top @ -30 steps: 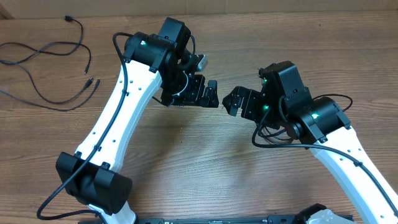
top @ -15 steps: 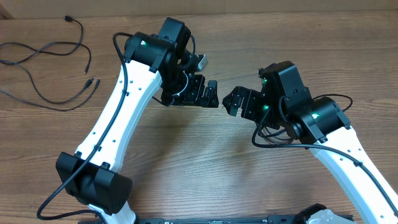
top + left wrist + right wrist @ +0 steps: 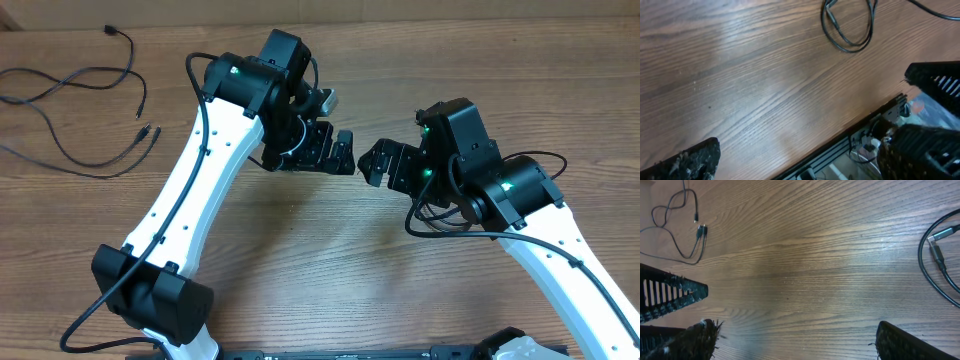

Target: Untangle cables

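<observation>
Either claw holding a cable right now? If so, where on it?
Nothing is held. The left claw and the right claw are both open and empty. The cables lie loose off to the left and on the right under the right arm, and neither claw touches them.

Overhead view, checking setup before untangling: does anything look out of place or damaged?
Nothing looks damaged or spilled. The cables lie loose at the table's far left corner and on the right under the right arm, apart from the left gripper and right gripper, which face each other mid-table, open and empty.
</observation>
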Controlling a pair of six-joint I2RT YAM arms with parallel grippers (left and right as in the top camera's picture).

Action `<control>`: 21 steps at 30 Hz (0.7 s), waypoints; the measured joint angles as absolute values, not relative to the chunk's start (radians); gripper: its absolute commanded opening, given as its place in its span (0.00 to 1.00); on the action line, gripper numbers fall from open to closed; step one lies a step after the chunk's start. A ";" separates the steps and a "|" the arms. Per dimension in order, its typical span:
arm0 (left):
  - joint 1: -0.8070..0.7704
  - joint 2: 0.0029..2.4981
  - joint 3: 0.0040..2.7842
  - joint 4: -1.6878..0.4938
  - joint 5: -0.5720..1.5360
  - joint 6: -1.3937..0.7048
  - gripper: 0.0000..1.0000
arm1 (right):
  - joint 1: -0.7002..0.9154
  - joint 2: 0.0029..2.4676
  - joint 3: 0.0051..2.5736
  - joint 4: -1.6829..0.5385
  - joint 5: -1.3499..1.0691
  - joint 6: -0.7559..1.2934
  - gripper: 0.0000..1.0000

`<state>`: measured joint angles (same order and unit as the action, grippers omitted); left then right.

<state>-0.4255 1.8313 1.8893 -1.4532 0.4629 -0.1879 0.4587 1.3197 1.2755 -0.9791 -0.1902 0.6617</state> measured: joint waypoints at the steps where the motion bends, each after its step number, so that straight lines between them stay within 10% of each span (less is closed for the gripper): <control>1: -0.430 1.831 1.889 -1.446 0.460 -0.187 1.00 | 0.459 1.320 1.275 -0.979 -0.189 0.662 1.00; 21: -0.521 1.979 1.889 -1.323 0.393 -0.210 1.00 | 0.432 1.320 1.275 -0.995 -0.089 0.669 1.00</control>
